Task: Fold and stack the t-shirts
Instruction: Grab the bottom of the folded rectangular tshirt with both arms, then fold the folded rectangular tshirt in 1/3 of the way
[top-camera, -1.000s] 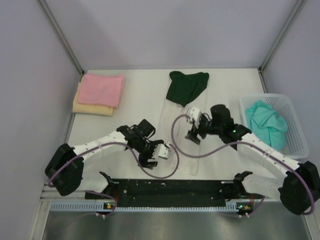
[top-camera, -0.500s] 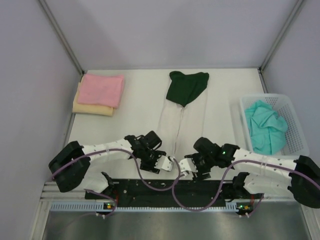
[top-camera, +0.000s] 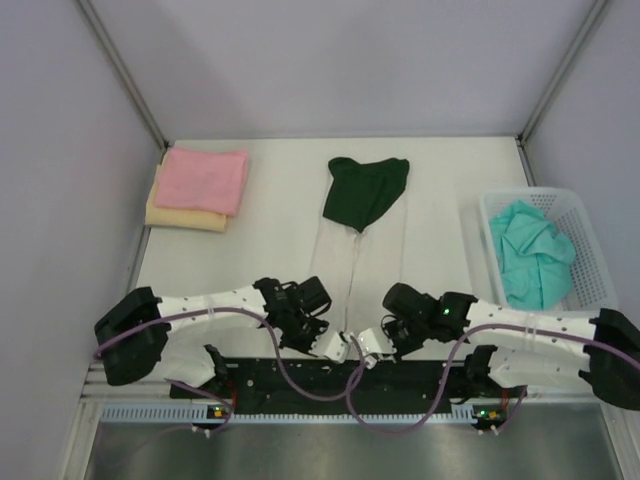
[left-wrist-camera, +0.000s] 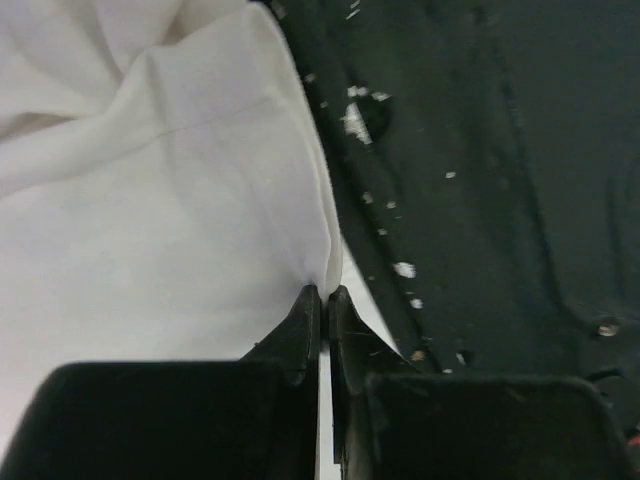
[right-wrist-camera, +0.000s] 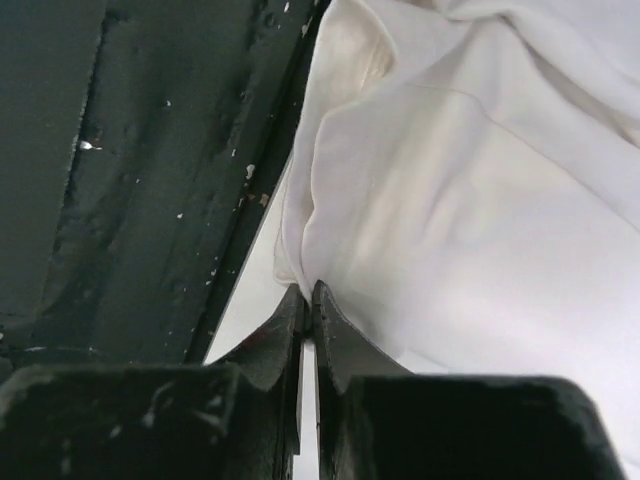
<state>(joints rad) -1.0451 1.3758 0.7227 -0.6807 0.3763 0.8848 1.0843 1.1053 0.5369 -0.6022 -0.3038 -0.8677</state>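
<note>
White mesh basket (top-camera: 596, 258) at R, white table (top-camera: 270, 232), blk rail (top-camera: 300, 378)

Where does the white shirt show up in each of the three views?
Top external: the white shirt runs down the middle, from its dark green end to the near edge.
Left wrist: the shirt fills the upper left, its hem pinched in the left hand.
Right wrist: the shirt fills the upper right, its hem pinched in the right hand.
Shared landmark: the black base plate, seen beside the hem in both wrist views.
</note>
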